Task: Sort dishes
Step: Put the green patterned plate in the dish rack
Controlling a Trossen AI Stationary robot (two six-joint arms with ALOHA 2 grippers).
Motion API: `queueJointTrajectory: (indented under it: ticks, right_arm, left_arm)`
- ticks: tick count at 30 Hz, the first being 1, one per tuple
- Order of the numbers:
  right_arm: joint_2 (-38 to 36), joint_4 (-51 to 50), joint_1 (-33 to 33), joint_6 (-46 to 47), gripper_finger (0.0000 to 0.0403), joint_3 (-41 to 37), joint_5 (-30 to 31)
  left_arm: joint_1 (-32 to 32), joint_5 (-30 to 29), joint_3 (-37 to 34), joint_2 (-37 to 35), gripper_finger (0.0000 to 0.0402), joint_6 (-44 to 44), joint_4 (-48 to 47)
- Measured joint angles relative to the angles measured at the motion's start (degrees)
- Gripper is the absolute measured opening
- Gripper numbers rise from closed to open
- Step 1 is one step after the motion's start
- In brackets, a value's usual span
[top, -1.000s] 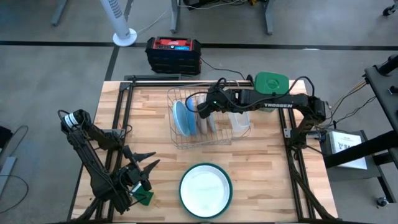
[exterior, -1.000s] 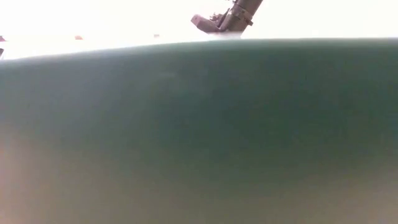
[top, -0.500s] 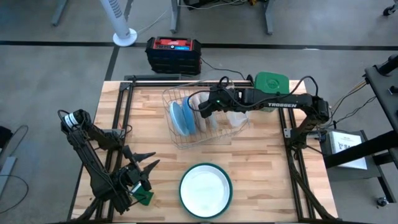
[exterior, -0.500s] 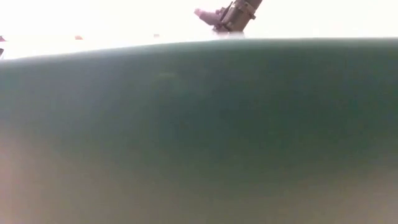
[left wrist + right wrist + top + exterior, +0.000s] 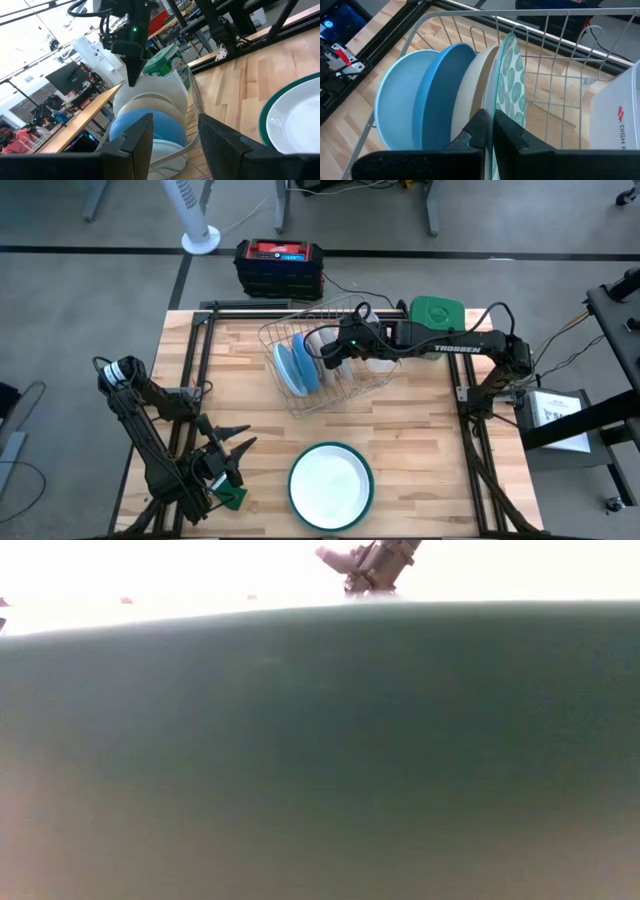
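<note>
The wooden desk [image 5: 420, 440] carries a wire dish rack [image 5: 325, 367] toward its far middle, a teal-rimmed white plate [image 5: 330, 485] near the front edge, and a small green sponge [image 5: 233, 498] at front left.

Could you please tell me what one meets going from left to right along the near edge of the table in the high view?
Left arm's gripper → green sponge → teal-rimmed white plate.

Blue plates [image 5: 293, 367] and cream plate [image 5: 476, 85] upright in rack — teal-rimmed plate [image 5: 331, 485] flat on table
</note>
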Motion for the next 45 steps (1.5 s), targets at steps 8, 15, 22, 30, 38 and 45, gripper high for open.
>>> queueJointTrajectory:
  ticks: [8, 15, 22, 30, 38, 45]
  right_arm:
    - [0.0, -0.03, 0.0, 1.15, 0.0008, -0.27, 0.44]
    - [0.72, -0.11, 0.28, 1.48, 0.0008, -0.59, 0.55]
    - [0.79, -0.22, 0.37, 1.5, 0.0008, -0.68, 0.56]
    - [0.81, -0.22, 0.37, 1.08, 0.0009, -0.7, 0.57]
    - [0.81, 0.15, 0.37, 1.69, 0.0011, -2.03, 0.88]
    - [0.81, -0.04, 0.35, 2.2, 0.0036, -3.5, 1.05]
  left_arm:
    - [-0.02, 0.0, 0.0, 0.0, 0.0146, -0.18, 0.01]
    - [-0.02, -0.02, 0.0, 0.0, 0.0146, -0.2, 0.01]
    - [-0.02, 0.0, 0.0, 0.02, 0.0146, -0.22, 0.01]
    - [-0.02, 0.0, 0.0, 0.02, 0.0146, -0.37, -0.01]
    - [-0.02, 0.0, 0.0, 0.02, 0.0146, -0.37, -0.01]
    - [-0.02, 0.0, 0.0, 0.02, 0.0146, -0.39, 0.01]
